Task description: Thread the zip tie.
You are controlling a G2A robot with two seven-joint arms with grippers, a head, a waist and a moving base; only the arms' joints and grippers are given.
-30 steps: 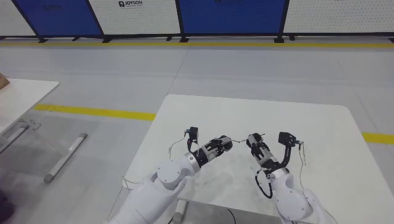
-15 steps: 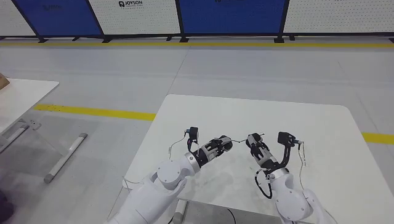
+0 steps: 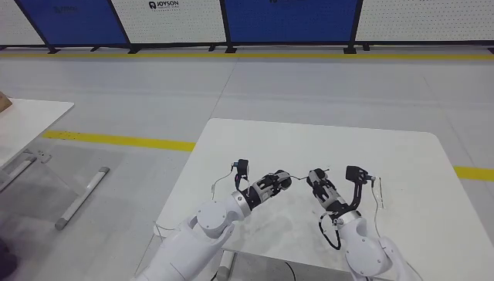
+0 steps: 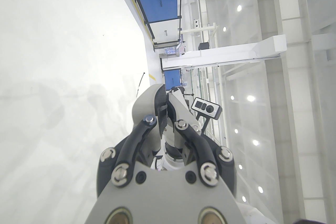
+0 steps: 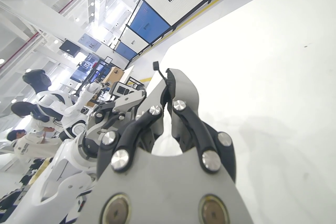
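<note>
Near the table (image 3: 386, 150) front edge (wide top beyond), left tool (image 4: 164, 101) and right tool (image 5: 167, 83) pinch the zip tie (image 5: 157, 67).

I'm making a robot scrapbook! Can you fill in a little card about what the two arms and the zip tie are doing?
left gripper: jaws shut on the zip tie, a thin black end poking out
right gripper: jaws shut just below the square head end
table: white, under both arms
threaded: not yet, as far as can be seen
</note>
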